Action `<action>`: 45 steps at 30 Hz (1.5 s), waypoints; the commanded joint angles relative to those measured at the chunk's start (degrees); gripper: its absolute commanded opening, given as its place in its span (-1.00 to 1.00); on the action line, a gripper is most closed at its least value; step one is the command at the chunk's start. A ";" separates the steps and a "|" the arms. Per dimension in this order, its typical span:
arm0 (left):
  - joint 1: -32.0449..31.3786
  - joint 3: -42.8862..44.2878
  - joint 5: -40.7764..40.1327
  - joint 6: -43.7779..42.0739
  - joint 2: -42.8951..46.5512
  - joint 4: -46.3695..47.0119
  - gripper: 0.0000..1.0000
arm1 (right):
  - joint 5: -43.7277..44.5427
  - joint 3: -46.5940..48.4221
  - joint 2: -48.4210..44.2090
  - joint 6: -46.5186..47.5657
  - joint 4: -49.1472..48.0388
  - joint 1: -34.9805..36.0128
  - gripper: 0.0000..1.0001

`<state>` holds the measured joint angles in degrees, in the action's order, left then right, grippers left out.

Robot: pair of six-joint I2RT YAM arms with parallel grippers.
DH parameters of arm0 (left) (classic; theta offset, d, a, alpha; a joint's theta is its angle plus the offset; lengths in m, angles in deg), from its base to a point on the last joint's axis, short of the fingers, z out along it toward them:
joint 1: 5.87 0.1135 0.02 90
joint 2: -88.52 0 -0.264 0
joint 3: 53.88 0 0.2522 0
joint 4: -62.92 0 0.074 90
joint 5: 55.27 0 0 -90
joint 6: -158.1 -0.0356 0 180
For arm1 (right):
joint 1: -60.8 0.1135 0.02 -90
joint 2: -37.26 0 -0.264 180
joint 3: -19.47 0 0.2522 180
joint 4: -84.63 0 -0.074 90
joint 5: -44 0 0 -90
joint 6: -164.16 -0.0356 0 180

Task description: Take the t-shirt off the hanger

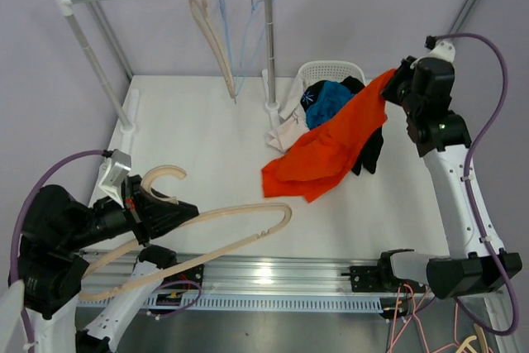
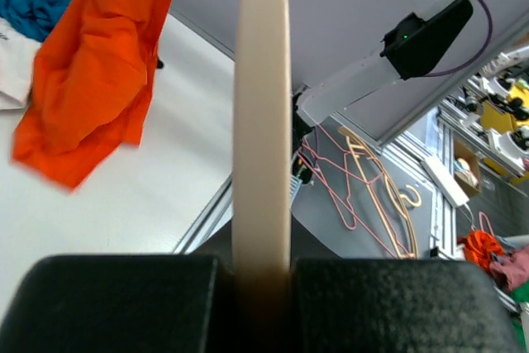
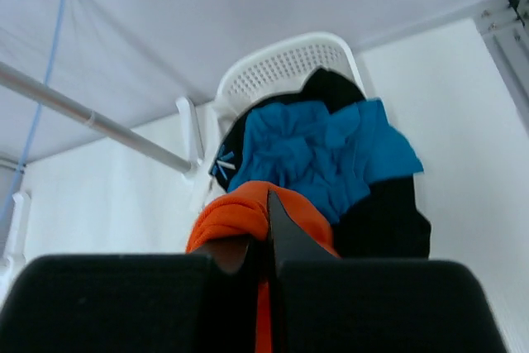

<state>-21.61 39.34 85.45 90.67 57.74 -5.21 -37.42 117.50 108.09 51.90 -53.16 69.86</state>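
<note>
Left gripper (image 1: 173,214): clamping the bare hanger (image 2: 261,121).
Right gripper (image 1: 395,82): clenching the t-shirt (image 1: 331,146).
T-shirt: hanging well apart, right of the hanger.

My left arm sits folded high over the near left corner of the worktop, its wrist turned so the left gripper (image 1: 153,207) points to the right along the near edge. Its jaws are clamped on the wooden hanger (image 2: 261,121), which fills the narrow gap between them in the wrist view. My right arm rises from its base at the near right corner, forearm climbing steeply toward the far right corner, wrist bent back to the left. The right gripper (image 1: 393,82) hangs raised above the worktop there, jaws pinched tight on a fold of the orange t-shirt (image 1: 331,146).
</note>
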 commanded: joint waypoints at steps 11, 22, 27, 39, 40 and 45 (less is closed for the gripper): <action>-0.25 -6.33 -16.77 -4.81 1.69 3.22 -0.99 | -20.18 24.79 11.34 2.31 -22.55 -1.50 -1.00; 0.02 -9.85 -28.40 -4.90 -3.57 9.36 -0.99 | -22.72 35.76 25.65 0.47 -45.40 -1.59 -1.00; 0.80 -11.17 -28.75 -5.43 -5.51 12.00 -0.99 | -24.75 50.44 36.29 -0.41 -41.92 -1.50 -1.00; 15.21 -14.07 -19.08 -0.43 -11.92 16.31 -0.99 | -24.75 40.88 41.42 -1.90 -21.52 -2.29 -1.00; 16.87 -14.16 -19.08 0.19 -12.28 17.44 -0.99 | -24.40 37.23 40.89 -2.78 -20.55 -2.29 -1.00; 18.47 -13.46 -25.39 3.88 -12.63 19.12 -0.99 | -28.97 18.24 41.05 -5.69 -11.76 -2.12 -1.00</action>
<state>-4.17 25.28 61.82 90.67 44.21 9.15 -63.32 142.70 148.72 48.90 -74.12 67.72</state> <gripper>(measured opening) 0.051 0.013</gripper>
